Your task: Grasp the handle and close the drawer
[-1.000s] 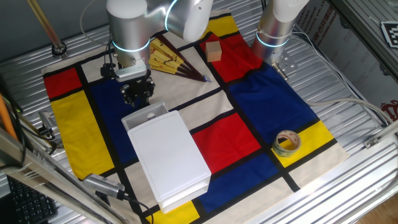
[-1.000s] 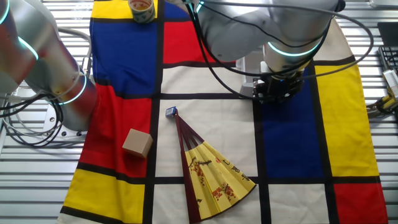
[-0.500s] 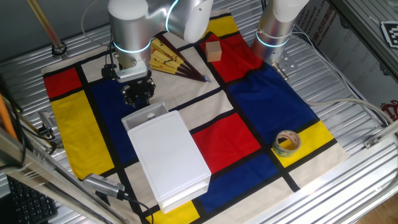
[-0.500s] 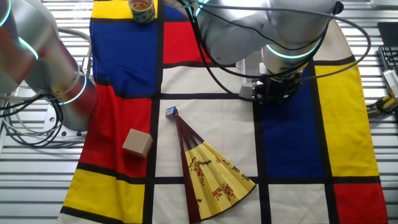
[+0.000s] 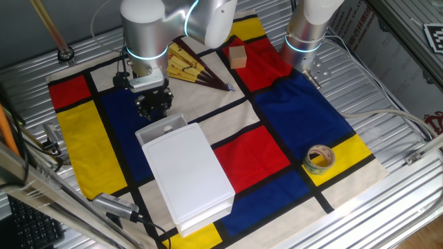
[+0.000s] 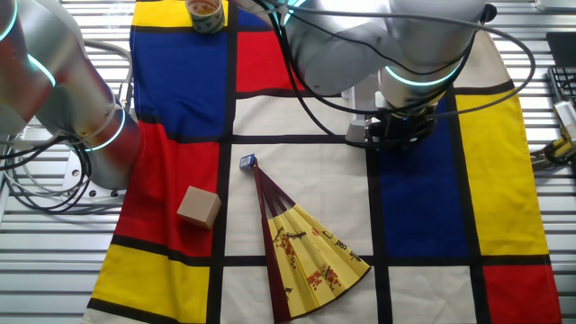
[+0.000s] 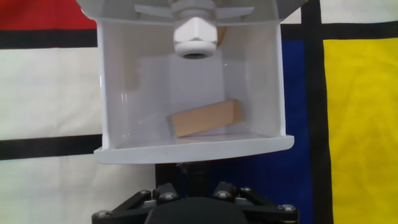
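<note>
The white box [image 5: 190,173] lies on the checked cloth. Its drawer [image 5: 162,127] is pulled out a little at the far-left end. In the hand view the drawer is open, with its front rim [image 7: 124,152] nearest me and a tan wooden block [image 7: 207,118] lying inside. My gripper [image 5: 154,109] stands right at the drawer's front; it also shows in the other fixed view [image 6: 398,135]. In the hand view the gripper [image 7: 194,168] is one narrow dark shape just under the rim's middle, fingers together. The handle is hidden there between them.
A tan wooden cube [image 5: 238,57] and a folding fan [image 5: 187,66] lie behind my arm. A roll of tape [image 5: 319,158] sits at the right on the yellow patch. A second arm [image 5: 308,28] stands at the back right.
My gripper has shifted very slightly toward the box. The drawer looks the same amount open.
</note>
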`<state>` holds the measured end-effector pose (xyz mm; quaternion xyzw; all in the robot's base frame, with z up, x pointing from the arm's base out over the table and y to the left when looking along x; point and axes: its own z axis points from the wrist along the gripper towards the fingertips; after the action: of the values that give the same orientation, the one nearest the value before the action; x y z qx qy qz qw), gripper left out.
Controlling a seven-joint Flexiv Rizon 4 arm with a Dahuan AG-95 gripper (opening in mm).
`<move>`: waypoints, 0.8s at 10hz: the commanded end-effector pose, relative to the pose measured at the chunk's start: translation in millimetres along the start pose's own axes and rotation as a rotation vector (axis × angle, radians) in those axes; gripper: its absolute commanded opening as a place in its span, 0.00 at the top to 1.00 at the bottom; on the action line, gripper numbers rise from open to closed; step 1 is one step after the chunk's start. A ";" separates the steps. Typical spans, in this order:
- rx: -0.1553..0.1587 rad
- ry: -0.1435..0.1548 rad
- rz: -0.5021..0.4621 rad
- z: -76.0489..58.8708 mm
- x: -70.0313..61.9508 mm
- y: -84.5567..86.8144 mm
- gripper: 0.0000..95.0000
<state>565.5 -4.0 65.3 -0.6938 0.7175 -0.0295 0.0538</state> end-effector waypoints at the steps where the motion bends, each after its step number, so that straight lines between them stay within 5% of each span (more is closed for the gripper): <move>1: 0.002 -0.001 0.002 1.1 0.4 -0.3 0.60; 8: 0.008 -0.002 0.005 8.2 1.1 0.0 0.60</move>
<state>565.9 -5.0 56.3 -0.6914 0.7196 -0.0306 0.0568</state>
